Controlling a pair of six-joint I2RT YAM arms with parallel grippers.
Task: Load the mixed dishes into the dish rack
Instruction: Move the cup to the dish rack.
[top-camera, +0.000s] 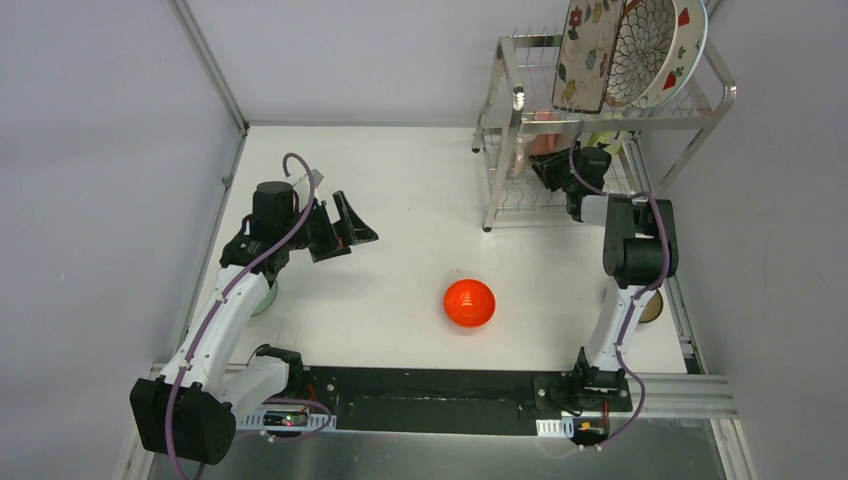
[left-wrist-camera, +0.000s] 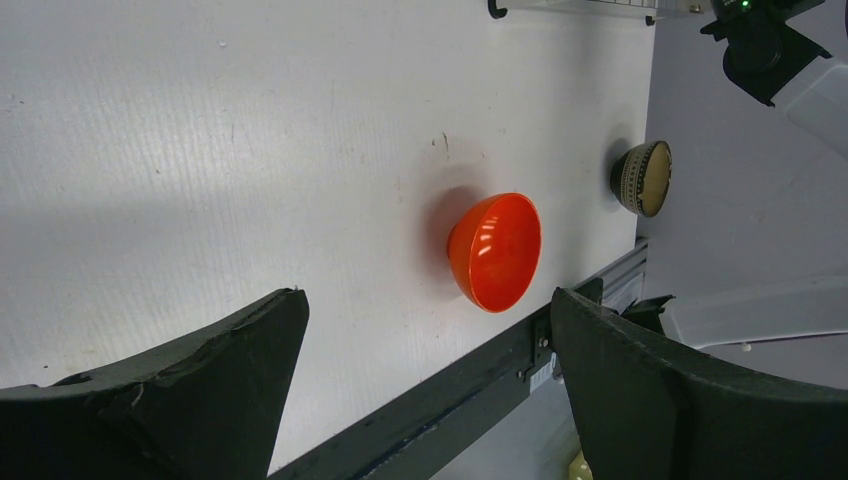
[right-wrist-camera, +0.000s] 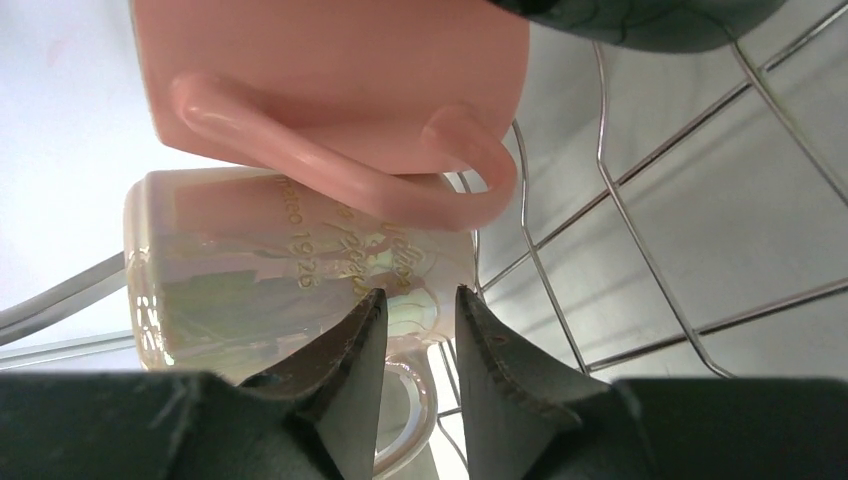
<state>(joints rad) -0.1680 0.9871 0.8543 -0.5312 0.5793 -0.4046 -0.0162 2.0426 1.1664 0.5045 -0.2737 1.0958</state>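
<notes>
- Two grippers, two different states: your left gripper (left-wrist-camera: 428, 300) stands wide open above the table (top-camera: 400, 180) and holds nothing.
- Between its spread fingers (left-wrist-camera: 200, 400) you see the red-orange bowl (left-wrist-camera: 495, 250), upright on the table and well apart from the dish rack (top-camera: 507, 150).
- Beyond that bowl, the dark brown bowl (left-wrist-camera: 642, 178) sits near the table's right edge.
- Your right gripper (right-wrist-camera: 415, 305) reaches into the rack's lower shelf. Its jaws are drawn to a narrow gap right at the white cup (right-wrist-camera: 280, 270) and its handle — whether they pinch the handle, you cannot tell.
- The pink cup (right-wrist-camera: 330, 70) lies just beside the white cup on the wire shelf, its handle turned toward your wrist camera.
- Three plates stand on edge in the upper shelf: the floral rectangle plate (top-camera: 590, 50), the brown-petal round plate (top-camera: 640, 50) and the strawberry plate (top-camera: 688, 45), packed side by side.
- The pale green bowl (top-camera: 262, 298) peeks out from under your left arm.
</notes>
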